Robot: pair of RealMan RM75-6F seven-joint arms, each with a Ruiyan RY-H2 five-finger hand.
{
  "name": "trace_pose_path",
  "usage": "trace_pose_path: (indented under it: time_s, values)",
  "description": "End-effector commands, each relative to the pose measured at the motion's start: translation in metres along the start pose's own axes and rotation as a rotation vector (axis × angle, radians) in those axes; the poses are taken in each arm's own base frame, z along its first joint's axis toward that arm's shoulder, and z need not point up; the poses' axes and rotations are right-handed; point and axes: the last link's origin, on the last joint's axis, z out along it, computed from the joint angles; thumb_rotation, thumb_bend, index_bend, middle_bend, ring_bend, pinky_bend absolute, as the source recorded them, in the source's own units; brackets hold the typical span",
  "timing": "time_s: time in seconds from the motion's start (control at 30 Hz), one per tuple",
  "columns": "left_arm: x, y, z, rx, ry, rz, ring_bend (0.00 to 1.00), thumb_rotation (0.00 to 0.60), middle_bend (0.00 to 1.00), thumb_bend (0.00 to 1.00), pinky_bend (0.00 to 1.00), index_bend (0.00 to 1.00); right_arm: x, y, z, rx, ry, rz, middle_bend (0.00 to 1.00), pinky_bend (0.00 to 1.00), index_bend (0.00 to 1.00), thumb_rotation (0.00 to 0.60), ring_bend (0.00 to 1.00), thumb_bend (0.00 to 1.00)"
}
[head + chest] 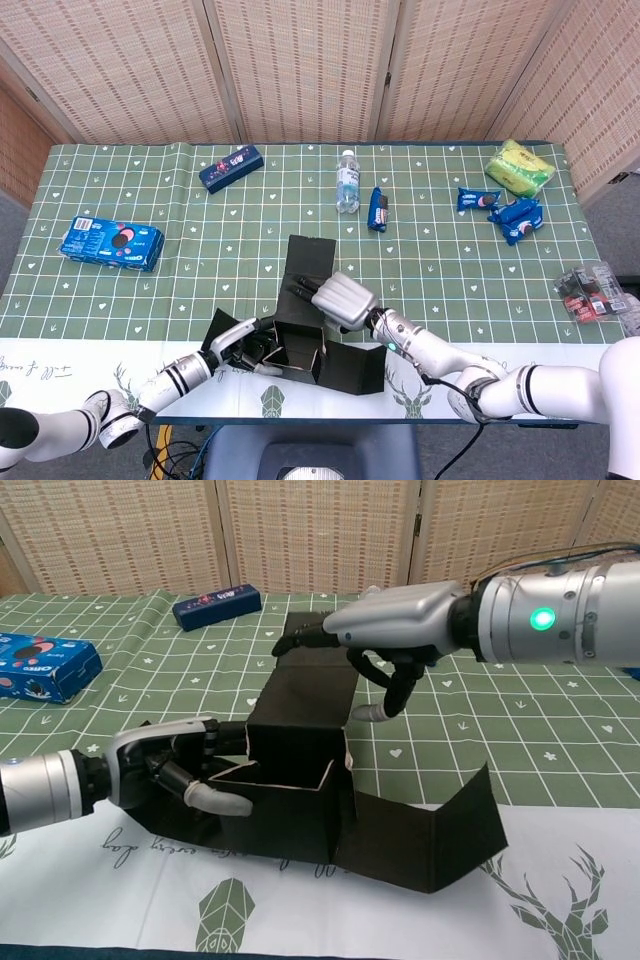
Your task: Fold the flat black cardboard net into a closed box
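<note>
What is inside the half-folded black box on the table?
In the chest view, the left robot hand's fingers reach behind the open black box beside a folded-in flap. The box floor is hidden by its front wall.

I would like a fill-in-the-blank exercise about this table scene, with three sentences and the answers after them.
1. The left hand holds the half-folded black cardboard net, whose top is still ____.
2. The right hand hovers over the net's far flap, and in its fingers it holds ____.
3. At the far edge of the table, the water bottle stands ____.

Missing words: open; nothing; upright
</note>
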Motion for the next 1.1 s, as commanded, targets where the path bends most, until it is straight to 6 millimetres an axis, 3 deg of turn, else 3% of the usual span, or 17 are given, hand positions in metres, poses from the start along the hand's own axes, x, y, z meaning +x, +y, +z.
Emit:
trace_pose_path:
  time_s: [0.03, 0.33, 0.67, 0.73, 0.87, 0.97, 1.1]
  values:
    - [0.007, 0.002, -0.004, -0.005, 0.021, -0.019, 0.53, 0.600, 0.21, 0.16, 0.75, 0.21, 0.009, 0.011, -0.014, -0.043, 0.076, 0.072, 0.00, 0.97, 0.00, 0.600, 0.68, 0.40]
    - [0.035, 0.019, -0.025, -0.021, 0.060, -0.072, 0.52, 0.600, 0.21, 0.16, 0.75, 0.21, 0.007, 0.037, -0.060, -0.110, 0.210, 0.181, 0.05, 0.97, 0.00, 0.600, 0.68, 0.40]
    - [0.065, 0.039, -0.049, -0.053, 0.102, -0.189, 0.52, 0.600, 0.21, 0.16, 0.75, 0.21, -0.016, 0.049, -0.101, -0.179, 0.307, 0.299, 0.15, 0.97, 0.00, 0.600, 0.68, 0.39]
    - [0.071, 0.043, -0.052, -0.061, 0.113, -0.206, 0.52, 0.600, 0.21, 0.16, 0.76, 0.21, -0.023, 0.048, -0.107, -0.182, 0.320, 0.330, 0.16, 0.97, 0.00, 0.600, 0.68, 0.34]
    - [0.080, 0.051, -0.056, -0.071, 0.126, -0.222, 0.52, 0.600, 0.21, 0.16, 0.76, 0.21, -0.035, 0.043, -0.110, -0.186, 0.331, 0.323, 0.17, 0.97, 0.00, 0.600, 0.68, 0.07]
    - [0.085, 0.057, -0.057, -0.076, 0.131, -0.240, 0.52, 0.600, 0.21, 0.16, 0.76, 0.21, -0.041, 0.037, -0.107, -0.185, 0.363, 0.312, 0.14, 0.97, 0.00, 0.600, 0.68, 0.00]
    - [0.087, 0.061, -0.057, -0.077, 0.138, -0.252, 0.52, 0.600, 0.21, 0.16, 0.76, 0.21, -0.044, 0.027, -0.097, -0.181, 0.409, 0.305, 0.04, 0.97, 0.00, 0.600, 0.68, 0.00]
